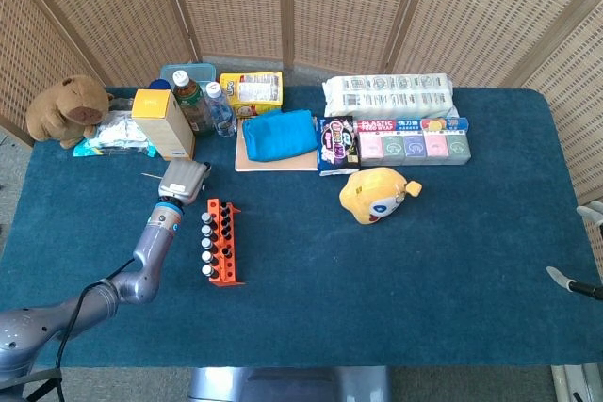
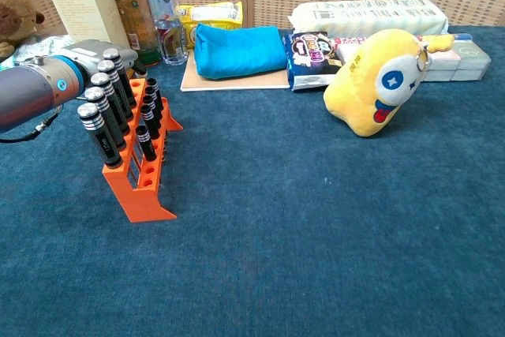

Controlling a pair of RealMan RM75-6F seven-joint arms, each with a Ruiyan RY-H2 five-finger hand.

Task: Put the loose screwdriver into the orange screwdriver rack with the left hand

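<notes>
The orange screwdriver rack (image 1: 222,244) stands left of centre, with several black-handled screwdrivers upright in it; the chest view shows the rack (image 2: 139,181) close in front. The loose screwdriver lies just behind the rack, and its thin shaft (image 1: 151,175) sticks out to the left from under my left hand (image 1: 183,179). That hand covers the handle, so its fingers are hidden and I cannot tell if they grip it. In the chest view my left hand (image 2: 88,51) sits behind the rack's top row. Only a sliver of my right hand (image 1: 565,281) shows at the right edge.
A yellow box (image 1: 163,122) and two bottles (image 1: 203,105) stand right behind my left hand. A blue pouch (image 1: 279,135), snack packs (image 1: 412,141) and a yellow plush (image 1: 375,194) are to the right. A brown plush (image 1: 66,110) sits far left.
</notes>
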